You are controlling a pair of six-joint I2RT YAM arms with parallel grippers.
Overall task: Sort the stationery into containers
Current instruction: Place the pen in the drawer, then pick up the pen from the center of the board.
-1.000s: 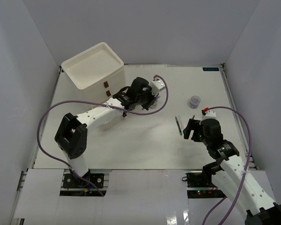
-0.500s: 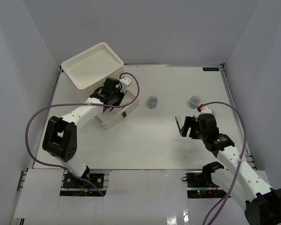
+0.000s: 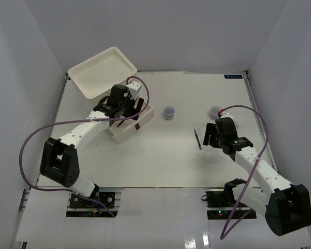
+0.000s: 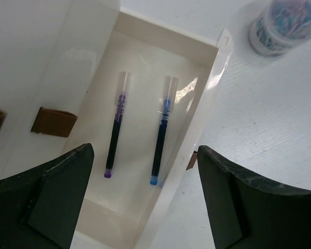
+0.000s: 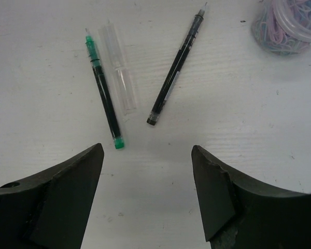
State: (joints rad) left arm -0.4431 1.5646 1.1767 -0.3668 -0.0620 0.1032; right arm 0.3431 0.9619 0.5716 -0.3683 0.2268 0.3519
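Note:
The white drawer unit (image 3: 101, 70) stands at the back left with one drawer (image 3: 125, 130) pulled out. My left gripper (image 3: 125, 108) hovers open over that drawer (image 4: 145, 52). In it lie a purple pen (image 4: 115, 132) and a blue pen (image 4: 160, 129), side by side and free of the fingers. My right gripper (image 5: 147, 161) is open just above the table, close to a green pen (image 5: 104, 93), a clear pale stick (image 5: 120, 67) and a black pen (image 5: 176, 67). Nothing sits between its fingers. From above, only the green pen (image 3: 198, 139) and the clear pale stick show beside the right gripper (image 3: 207, 136).
One clear jar (image 3: 169, 112) with bluish-purple contents stands mid-table, right of the drawer. Another jar (image 3: 214, 110) is just behind the right wrist, also in the right wrist view's top corner (image 5: 287, 23). Brown handles (image 4: 53, 122) show on the unit's front. White walls enclose the table.
My left arm swung from mid-table, by the jar, back over the pulled-out drawer, and its gripper opened. My right gripper moved forward, nearer the pens, and narrowed slightly.

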